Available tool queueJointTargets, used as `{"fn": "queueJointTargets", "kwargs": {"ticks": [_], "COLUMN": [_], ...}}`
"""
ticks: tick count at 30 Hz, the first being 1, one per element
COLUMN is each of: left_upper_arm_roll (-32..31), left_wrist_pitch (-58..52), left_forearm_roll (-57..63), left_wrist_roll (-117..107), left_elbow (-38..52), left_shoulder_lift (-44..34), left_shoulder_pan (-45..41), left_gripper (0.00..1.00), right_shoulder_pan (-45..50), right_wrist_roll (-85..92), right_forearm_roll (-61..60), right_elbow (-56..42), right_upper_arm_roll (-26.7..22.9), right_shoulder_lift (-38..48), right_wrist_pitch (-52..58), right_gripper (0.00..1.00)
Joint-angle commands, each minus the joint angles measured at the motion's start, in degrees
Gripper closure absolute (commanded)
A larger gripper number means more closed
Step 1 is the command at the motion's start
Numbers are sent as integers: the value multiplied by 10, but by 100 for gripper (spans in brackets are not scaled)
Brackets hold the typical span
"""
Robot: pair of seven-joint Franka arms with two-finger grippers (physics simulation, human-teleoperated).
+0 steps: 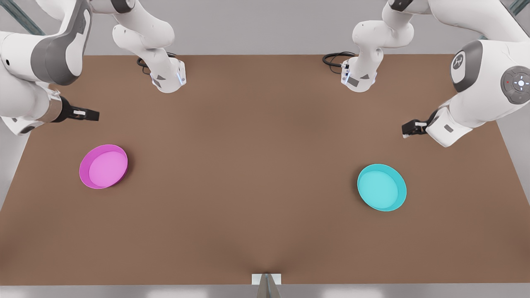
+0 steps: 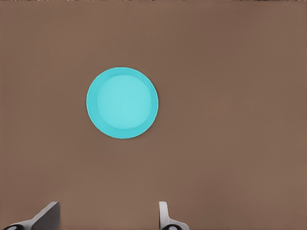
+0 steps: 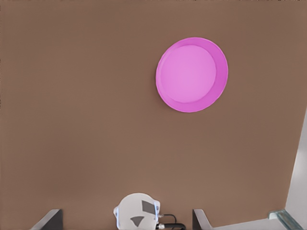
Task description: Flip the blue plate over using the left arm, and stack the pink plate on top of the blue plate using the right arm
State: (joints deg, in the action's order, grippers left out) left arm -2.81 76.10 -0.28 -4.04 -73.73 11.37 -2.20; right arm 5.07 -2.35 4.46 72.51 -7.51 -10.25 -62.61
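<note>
You have two plates and two arms on one brown surface (image 1: 256, 174), and no writing on either plate that you can read. The blue plate (image 1: 381, 187) sits rim up on the front view's right; the pink plate (image 1: 103, 166) sits rim up on the front view's left, well apart from the blue plate. The left tool (image 1: 408, 129) hangs above the surface near the blue plate, not touching it; in the left wrist view you see the blue plate (image 2: 122, 103) from straight above with the fingertips (image 2: 165, 215) set wide apart. The right tool (image 1: 89, 114) hangs near the pink plate, holding nothing; its wrist view gives you the pink plate (image 3: 192, 74), fingertips (image 3: 201, 219) wide apart, and an arm base (image 3: 138, 215) between them.
</note>
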Motion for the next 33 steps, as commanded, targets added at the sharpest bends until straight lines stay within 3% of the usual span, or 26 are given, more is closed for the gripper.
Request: {"fn": "queueJointTargets", "kwargs": {"ticks": [1, 2, 4, 7, 10, 19, 20, 21, 23, 29, 33], "left_upper_arm_roll": [0, 0, -1, 2, 3, 9, 10, 10, 10, 9, 8], "left_wrist_pitch": [13, 14, 37, 265, 360, 397, 397, 383, 382, 376, 375], "left_forearm_roll": [0, 0, -12, -149, -148, -140, -140, -144, -145, -148, -148], "left_wrist_roll": [-23, -26, -24, 191, 277, 388, 388, 381, 362, 315, 315], "left_elbow": [0, 1, 1, 1, -8, -82, -83, -82, -82, -94, -94], "left_shoulder_lift": [0, 4, 104, 276, 341, 358, 358, 357, 354, 355, 356], "left_shoulder_pan": [0, 0, 55, 165, 188, 186, 186, 186, 185, 181, 181], "left_gripper": [0, 0, 0, 0, 0, 0, 10, 29, 37, 37, 43], "right_shoulder_pan": [-2, -3, -4, -5, -14, -27, -27, -26, -26, -24, -27], "right_wrist_roll": [7, 10, 10, 10, 12, 10, 10, 9, 9, 8, 11], "right_forearm_roll": [-3, -3, -3, -3, -2, -3, -3, -4, -3, -4, -4], "right_elbow": [4, 6, 7, 15, 6, 8, 8, 7, 6, 6, 7], "right_upper_arm_roll": [0, 0, 0, 0, 0, -2, -2, -2, -2, -1, -1], "right_shoulder_lift": [3, 5, 7, 11, -12, -8, -7, -7, -7, -7, -9], "right_wrist_pitch": [-30, -30, -31, -38, -38, -82, -81, -81, -81, -78, -81], "right_gripper": [0, 0, 0, 0, 0, 0, 0, 0, 0, 0, 0]}}
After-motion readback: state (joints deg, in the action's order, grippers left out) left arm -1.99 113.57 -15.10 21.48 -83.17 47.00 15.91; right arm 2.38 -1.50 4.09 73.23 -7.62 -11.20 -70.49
